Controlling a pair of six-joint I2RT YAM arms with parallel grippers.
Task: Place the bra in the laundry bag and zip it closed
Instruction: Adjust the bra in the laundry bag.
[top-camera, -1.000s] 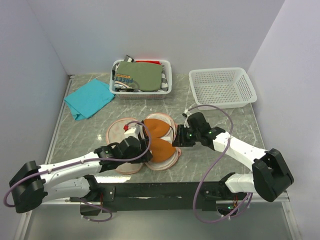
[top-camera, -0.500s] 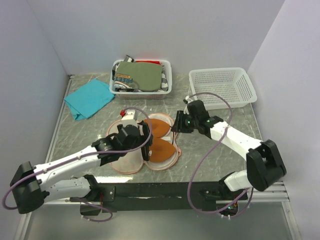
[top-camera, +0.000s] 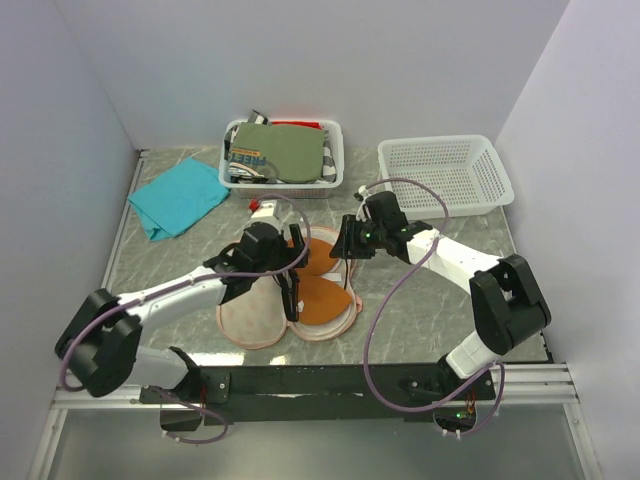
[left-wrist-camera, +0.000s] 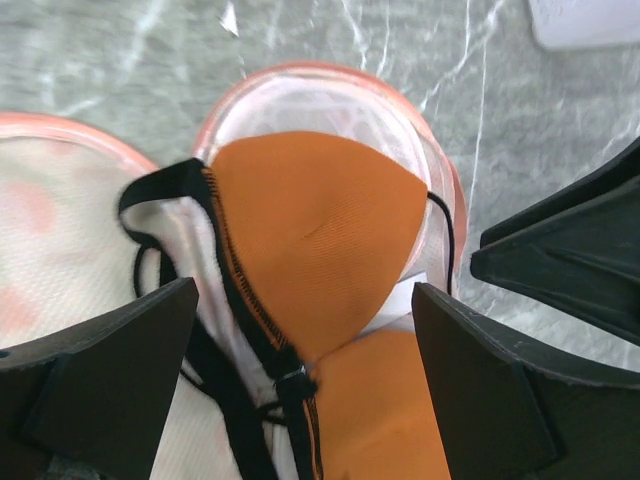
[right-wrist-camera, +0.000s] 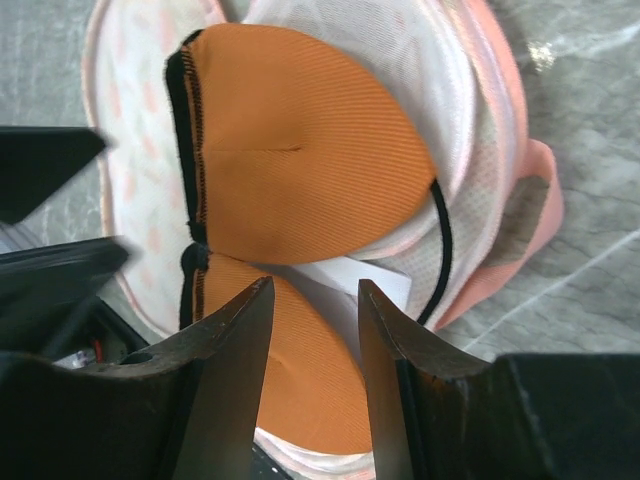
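The laundry bag (top-camera: 250, 322) lies spread open on the tabletop (top-camera: 430, 300) like a clamshell. One half is bare and the other cradles the bra (top-camera: 322, 300), each cup resting in a lobe, probably so the bare half can fold over it. The left jaws stand spread wide and hold nothing, and the bra's upper cup lies directly below and between them. The right jaws are part-way open and pinch nothing. The lower cup and a white label (right-wrist-camera: 340, 280) show just beyond the gap between their tips. Closing and zipping are not yet done.
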